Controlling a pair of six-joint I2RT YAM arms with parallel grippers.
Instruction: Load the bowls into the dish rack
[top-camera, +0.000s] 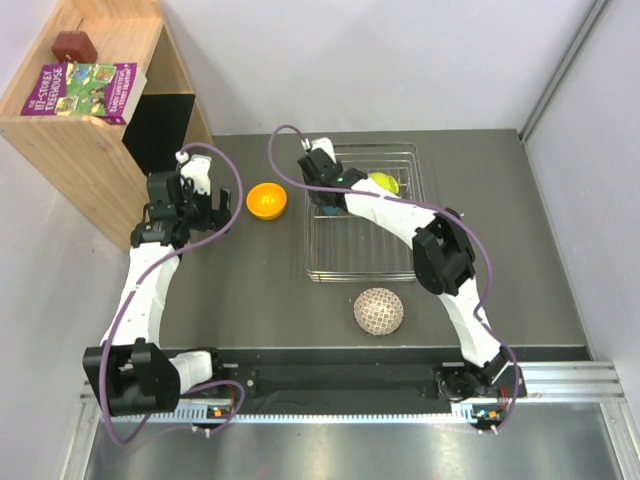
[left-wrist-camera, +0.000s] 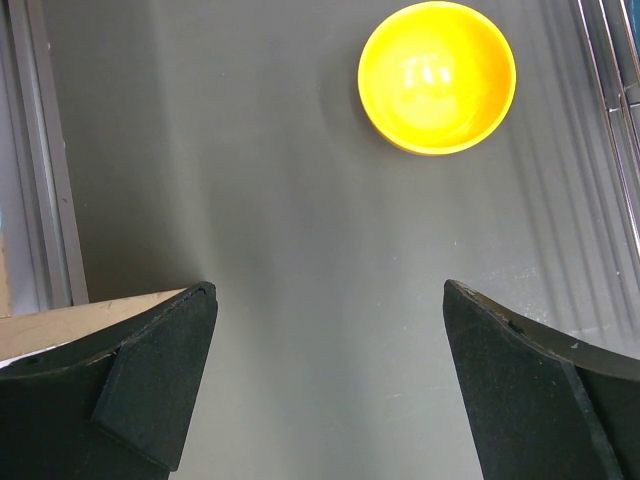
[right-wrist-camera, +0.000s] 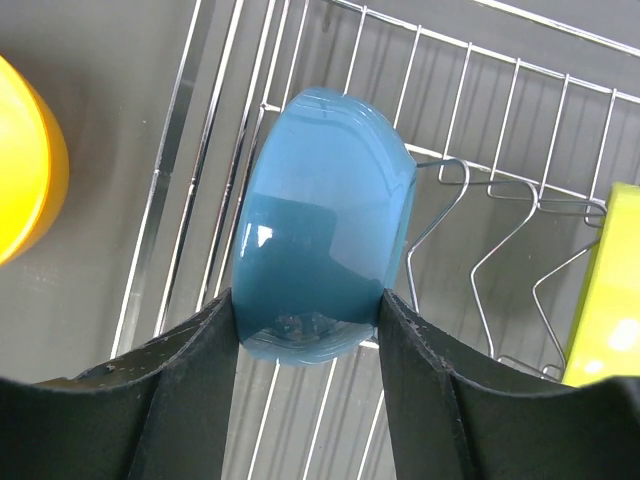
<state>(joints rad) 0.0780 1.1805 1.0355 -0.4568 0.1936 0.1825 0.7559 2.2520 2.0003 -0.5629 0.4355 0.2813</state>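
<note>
Right wrist view gives us a glossy blue bowl (right-wrist-camera: 320, 220), smooth and rounded, turned on its edge and clamped between the black jaws of the right gripper (right-wrist-camera: 308, 300). It hangs over the rack (right-wrist-camera: 500, 120), a basket of thin silver wire with bent upright prongs; whether it touches the wires we cannot tell. A yellow-green bowl (right-wrist-camera: 605, 290) sits in the rack to its right, and an orange bowl (right-wrist-camera: 25, 170) lies outside the rack on the left.

Through the left wrist we see the orange bowl upright on the surface, shiny inside. It is well ahead of the left gripper (left-wrist-camera: 328, 290), whose matte, wedge-shaped jaws stand wide apart on nothing.

From above, a lattice bowl (top-camera: 379, 311), white with brown mesh, rests on the surface just on the near side of the rack. The surface (top-camera: 250, 290) is dark grey and matte. White walls close the room, and a wooden shelf (top-camera: 90, 160) at the far left carries a book (top-camera: 85, 88).
</note>
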